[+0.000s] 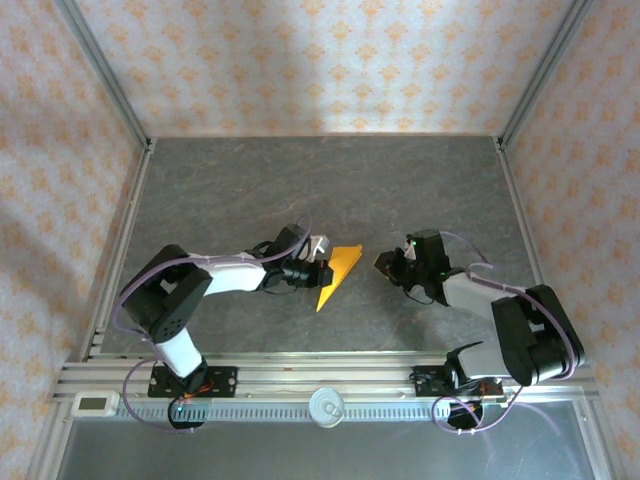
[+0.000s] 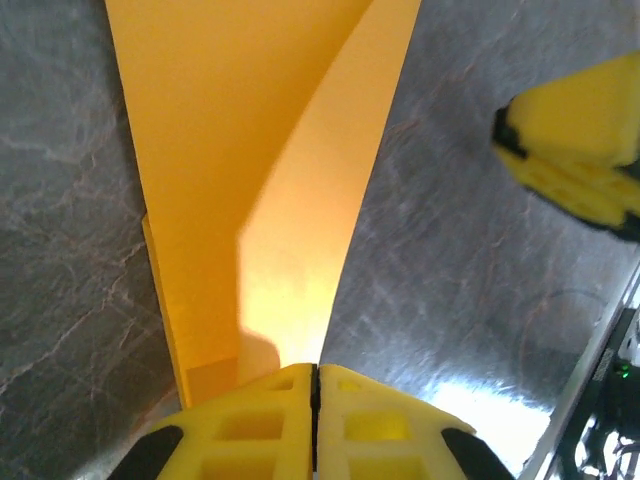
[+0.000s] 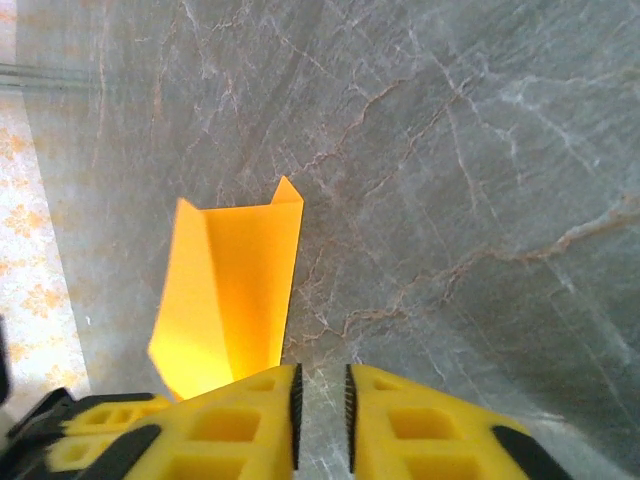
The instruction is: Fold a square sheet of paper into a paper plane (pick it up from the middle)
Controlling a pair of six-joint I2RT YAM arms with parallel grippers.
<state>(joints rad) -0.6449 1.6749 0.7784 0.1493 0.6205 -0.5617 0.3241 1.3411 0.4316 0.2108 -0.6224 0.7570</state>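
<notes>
The paper plane (image 1: 338,275) lies on the counter (image 1: 300,180), long axis slanting nearward; the left hand (image 1: 325,268), fingers together, is at its left edge without holding it; the right hand (image 1: 384,262), slightly apart and empty, sits near its right.

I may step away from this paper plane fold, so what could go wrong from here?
1. The left gripper is closed right at the folded paper's edge without holding it, so the paper could slip away or tear.
2. One flap stands raised instead of lying flat, so the crease may spring open.
3. The right gripper is slightly open and apart from the paper. Nothing steadies the far end, which may swing when moved.
</notes>
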